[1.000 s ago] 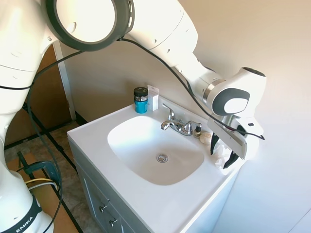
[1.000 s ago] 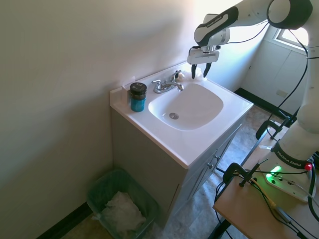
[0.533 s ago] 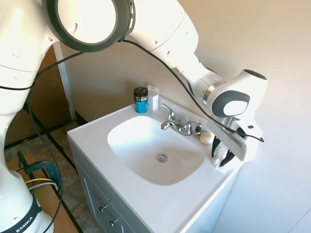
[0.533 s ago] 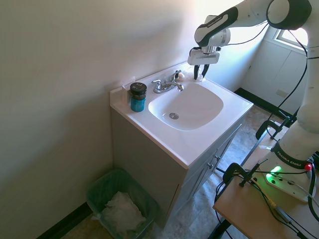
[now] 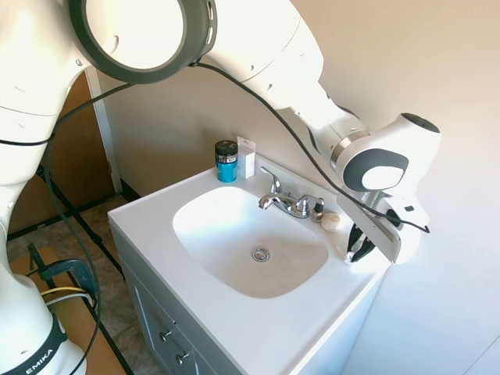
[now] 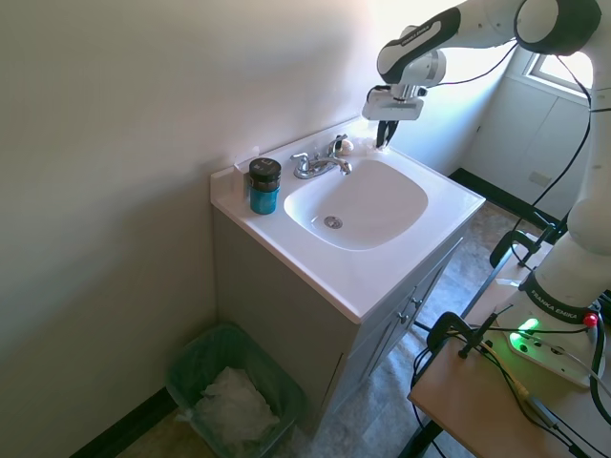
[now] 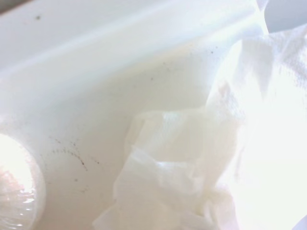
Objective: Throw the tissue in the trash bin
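The tissue (image 5: 347, 243) is a white crumpled wad on the back right corner of the sink counter (image 5: 156, 226), just right of the faucet. My gripper (image 5: 362, 248) is down over it, fingers drawn close together around the paper. From the other side, the gripper (image 6: 384, 136) reaches the counter behind the basin, and the tissue is mostly hidden by it. The right and lower middle of the wrist view are filled by the wrinkled tissue (image 7: 182, 167) from close by. The trash bin (image 6: 191, 367), green-lined with white paper inside, stands on the floor left of the vanity.
A small round beige lump (image 5: 331, 222) lies between the faucet (image 5: 285, 201) and the tissue. A dark-lidded blue jar (image 5: 226, 161) stands at the counter's back left corner beside a small white box (image 5: 246, 157). The wall runs close behind the gripper.
The gripper has stayed at the same height over the tissue and its fingers have closed from wide apart to nearly together around it. Nothing else on the counter has moved.
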{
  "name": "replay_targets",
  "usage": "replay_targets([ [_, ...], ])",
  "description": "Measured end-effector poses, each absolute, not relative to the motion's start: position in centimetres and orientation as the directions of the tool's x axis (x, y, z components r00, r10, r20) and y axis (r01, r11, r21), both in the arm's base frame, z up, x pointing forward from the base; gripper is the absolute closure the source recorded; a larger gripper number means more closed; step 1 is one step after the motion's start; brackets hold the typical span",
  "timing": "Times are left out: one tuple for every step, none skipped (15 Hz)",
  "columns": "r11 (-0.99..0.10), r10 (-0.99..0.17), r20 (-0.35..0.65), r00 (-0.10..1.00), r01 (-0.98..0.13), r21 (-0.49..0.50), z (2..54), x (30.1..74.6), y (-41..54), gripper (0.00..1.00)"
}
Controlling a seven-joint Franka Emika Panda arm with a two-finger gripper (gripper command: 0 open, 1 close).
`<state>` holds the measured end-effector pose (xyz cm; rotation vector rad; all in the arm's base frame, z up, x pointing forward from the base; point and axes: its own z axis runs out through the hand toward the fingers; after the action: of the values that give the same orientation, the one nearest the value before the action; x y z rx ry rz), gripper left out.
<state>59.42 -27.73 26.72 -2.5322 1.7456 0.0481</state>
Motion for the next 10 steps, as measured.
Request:
replay_targets([
  [-0.355,-0.932,-0.061,0.357,-0.934,-0.045,27.4,59.3,-27.7,1.00],
  [-0.357,-0.931,-0.059,0.360,-0.932,-0.054,28.3,59.0,-27.5,1.00],
  [-0.362,-0.929,-0.054,0.365,-0.930,-0.067,29.5,58.6,-27.1,1.00],
  [-0.371,-0.926,-0.043,0.376,-0.924,-0.087,31.0,58.2,-26.4,1.00],
  [-0.391,-0.918,-0.027,0.396,-0.913,-0.114,32.8,57.7,-25.2,1.00],
  [-0.415,-0.907,-0.007,0.420,-0.898,-0.144,34.6,57.3,-23.5,1.00],
  [-0.443,-0.894,0.015,0.448,-0.879,-0.178,36.4,56.8,-21.1,1.00],
  [-0.479,-0.875,0.037,0.483,-0.852,-0.209,38.0,56.4,-18.2,1.00],
  [-0.510,-0.857,0.059,0.511,-0.828,-0.233,39.5,55.8,-14.7,1.00],
  [-0.536,-0.842,0.082,0.533,-0.808,-0.247,40.7,55.1,-10.8,1.00],
])
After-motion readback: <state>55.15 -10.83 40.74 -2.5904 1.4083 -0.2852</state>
